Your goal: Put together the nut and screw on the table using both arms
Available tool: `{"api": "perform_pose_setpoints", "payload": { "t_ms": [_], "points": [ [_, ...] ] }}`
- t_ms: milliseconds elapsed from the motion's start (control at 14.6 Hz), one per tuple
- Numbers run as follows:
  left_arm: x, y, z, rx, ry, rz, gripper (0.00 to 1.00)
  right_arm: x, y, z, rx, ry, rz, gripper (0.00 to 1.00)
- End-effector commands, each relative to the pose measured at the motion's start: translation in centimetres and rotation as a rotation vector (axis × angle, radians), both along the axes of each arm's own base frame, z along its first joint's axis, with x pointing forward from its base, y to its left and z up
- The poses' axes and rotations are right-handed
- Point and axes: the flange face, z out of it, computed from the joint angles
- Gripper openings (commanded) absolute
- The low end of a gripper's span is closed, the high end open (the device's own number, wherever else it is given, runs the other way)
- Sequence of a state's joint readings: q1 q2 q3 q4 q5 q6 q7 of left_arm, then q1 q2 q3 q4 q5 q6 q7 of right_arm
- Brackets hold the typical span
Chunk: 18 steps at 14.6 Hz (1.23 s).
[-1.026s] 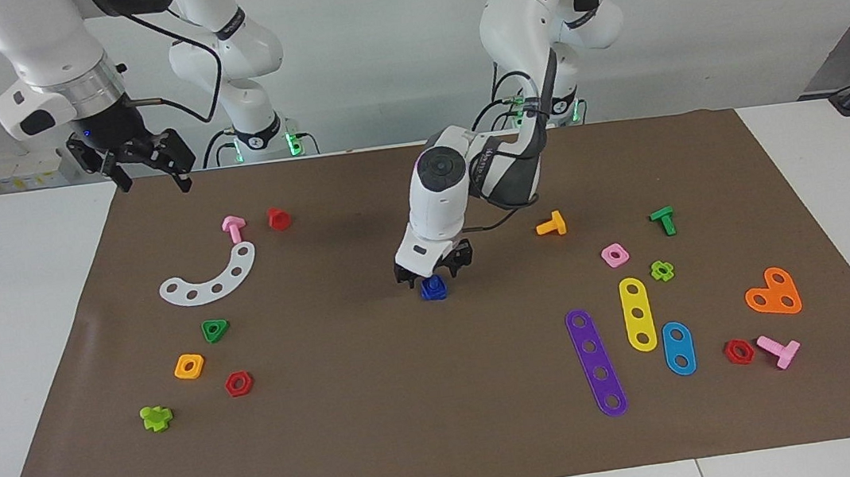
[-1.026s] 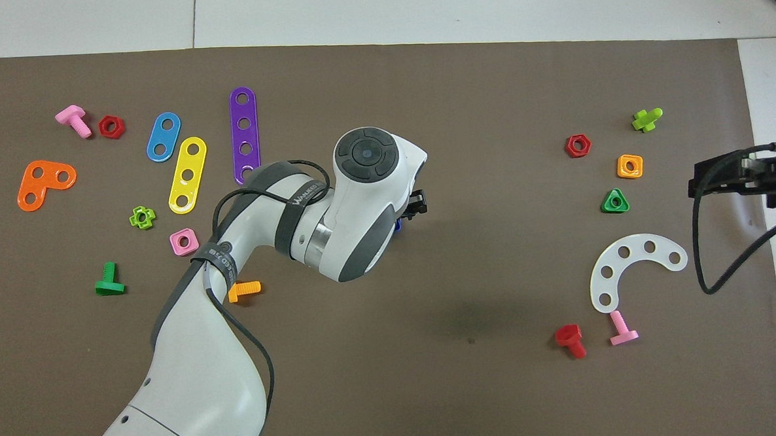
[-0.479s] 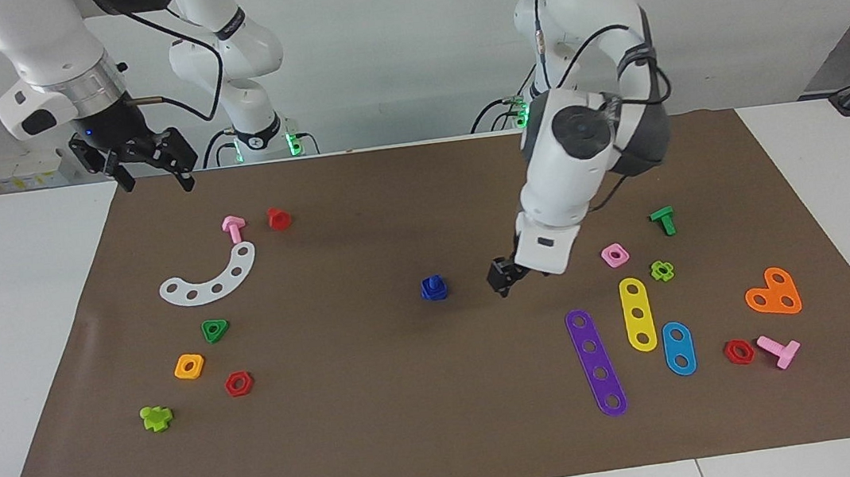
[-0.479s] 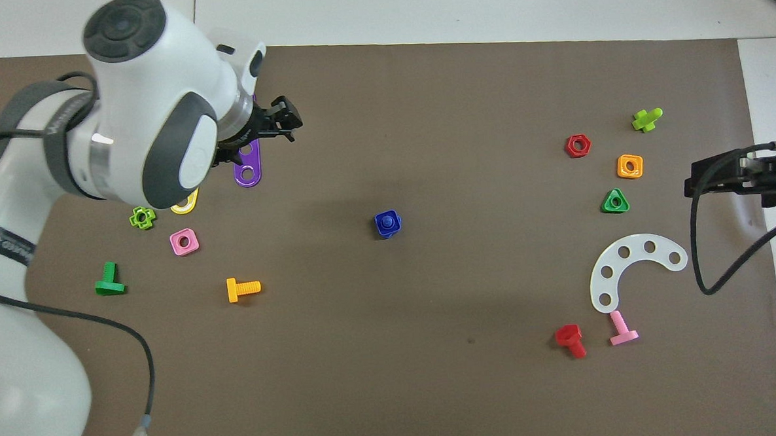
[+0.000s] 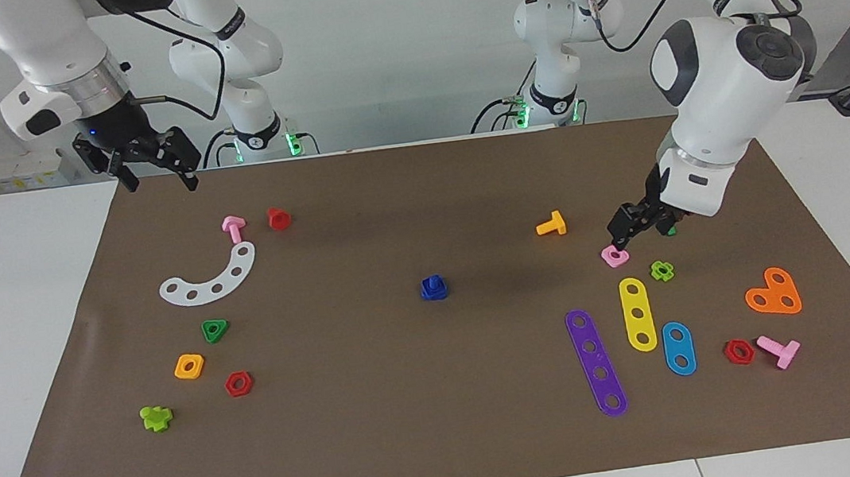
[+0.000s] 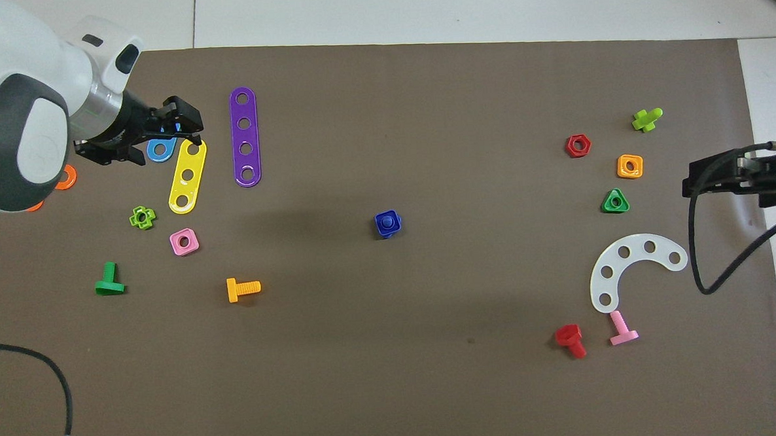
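Observation:
The blue square nut (image 5: 434, 289) sits on the brown mat (image 5: 383, 435) at the middle of the table. The dark-blue screw's shaft tip (image 6: 387, 222) pokes up through the nut's hole; its head is hidden under the nut. Nothing touches this piece. My left gripper (image 5: 638, 225) is open and empty, raised over the parts at the left arm's end, well above them. In the overhead view the left gripper (image 6: 161, 129) covers part of the blue oval strip. My right gripper (image 5: 148, 162) is open and empty, and waits in the air over the mat's edge at the right arm's end.
Toward the left arm's end lie an orange bolt (image 5: 551, 224), a purple strip (image 5: 597, 363), a yellow strip (image 5: 638, 313) and a lime cross nut (image 5: 661, 270). Toward the right arm's end lie a white curved strip (image 5: 209, 277), a pink bolt (image 5: 233, 228), a red bolt (image 5: 278, 218) and a yellow-orange nut (image 5: 189, 366).
My left gripper has lifted off the blue nut and screw and swung away toward the left arm's end. The blue piece stays at the middle. The right arm has barely moved.

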State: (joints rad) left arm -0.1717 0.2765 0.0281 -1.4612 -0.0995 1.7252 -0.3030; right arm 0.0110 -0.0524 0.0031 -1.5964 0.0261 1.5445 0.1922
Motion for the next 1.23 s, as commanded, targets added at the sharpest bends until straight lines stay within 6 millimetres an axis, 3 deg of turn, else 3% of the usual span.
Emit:
{"api": "perform_pose_setpoints", "payload": {
  "t_ms": [0,274,547,752,1162],
  "points": [
    [-3.0,2.3,2.0,0.040,0.010,-0.064,0.93,0.0,0.4,-0.1,0.014,-0.010,-0.002,1.00],
    [-6.9,6.2,4.2,0.081,-0.010,-0.117,0.92,-0.2,0.0,-0.3,-0.008,-0.004,0.006,1.00],
    [-8.9,6.5,6.9,0.141,-0.007,-0.152,0.93,-0.2,-0.2,-0.3,-0.022,-0.008,0.005,1.00],
    [-9.4,6.0,8.4,0.134,-0.037,-0.162,0.93,-0.1,-0.2,-0.4,-0.022,-0.008,0.005,1.00],
    [-8.9,6.3,9.2,0.038,-0.073,-0.223,0.94,-0.1,-0.1,-0.4,-0.020,-0.008,0.005,1.00]
  ]
}}
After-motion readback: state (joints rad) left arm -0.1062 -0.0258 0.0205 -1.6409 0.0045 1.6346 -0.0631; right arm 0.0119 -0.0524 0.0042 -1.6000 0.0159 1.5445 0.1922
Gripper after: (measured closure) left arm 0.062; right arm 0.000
